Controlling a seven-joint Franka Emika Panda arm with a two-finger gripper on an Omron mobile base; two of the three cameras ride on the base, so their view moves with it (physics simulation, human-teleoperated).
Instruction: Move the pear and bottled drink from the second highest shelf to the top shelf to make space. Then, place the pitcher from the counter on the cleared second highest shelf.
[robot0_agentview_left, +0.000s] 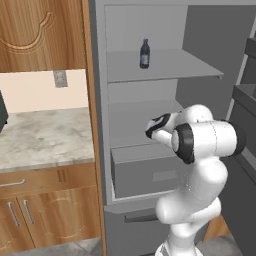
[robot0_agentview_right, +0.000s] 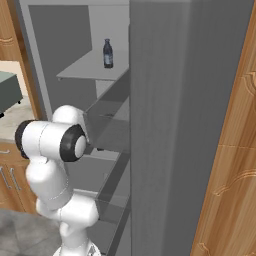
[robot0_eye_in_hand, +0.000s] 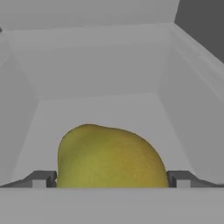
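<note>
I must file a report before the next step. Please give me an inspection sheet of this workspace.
Surface: grey shelf, pear resting on it.
Job's things: pear between the fingertips; bottled drink upright on the upper shelf; counter beside the fridge.
Clutter: nothing seen.
Grippers: gripper open, one fingertip either side of the pear, not closed on it.
Cables: nothing seen.
Surroundings: wooden cabinets, wall outlet, fridge drawer.

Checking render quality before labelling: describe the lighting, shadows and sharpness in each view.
Left base view: flat, even light, no glare, bottled drink crisp with little shadow. Right base view: the grey door panel darkens the fridge's interior. Hand view: pear close, softly blurred, evenly lit between the open gripper's fingertips.
</note>
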